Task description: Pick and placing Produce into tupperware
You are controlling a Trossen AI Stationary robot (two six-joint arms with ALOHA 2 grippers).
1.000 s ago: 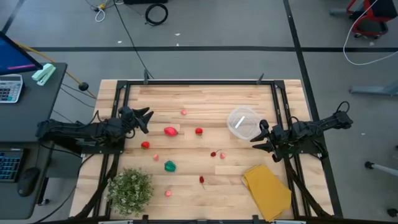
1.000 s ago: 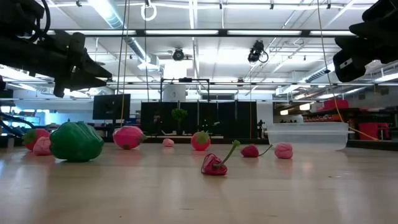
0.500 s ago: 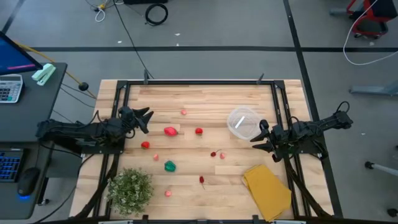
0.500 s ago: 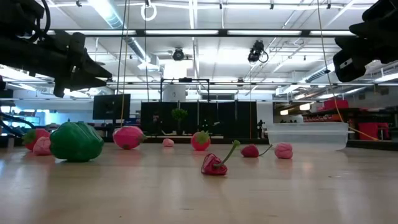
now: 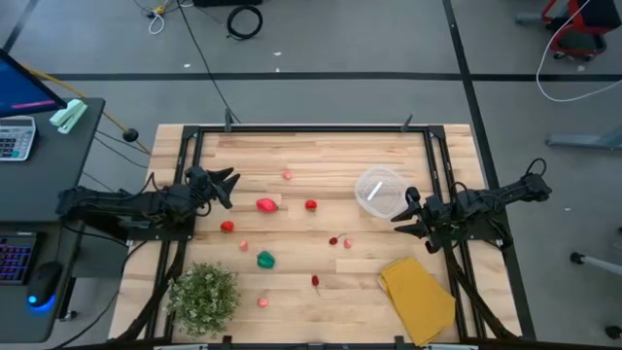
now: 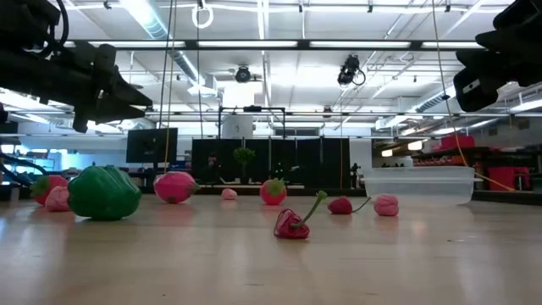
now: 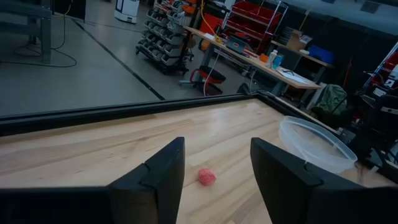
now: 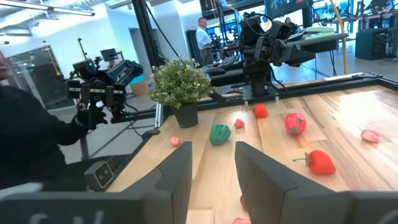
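Mostly round glossy produce (image 5: 265,205) scattered; clear round tupperware (image 5: 379,191), woodgrain table (image 5: 321,160)

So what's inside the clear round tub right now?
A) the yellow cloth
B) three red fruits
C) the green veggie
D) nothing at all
D: the high view shows the tupperware with nothing in it, while the produce, such as the green piece, lies scattered on the table and the yellow cloth sits apart, nearer the front edge.

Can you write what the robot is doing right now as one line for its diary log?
left gripper: open, idle at table's left edge | right gripper: open, beside tupperware | produce: on table, none held
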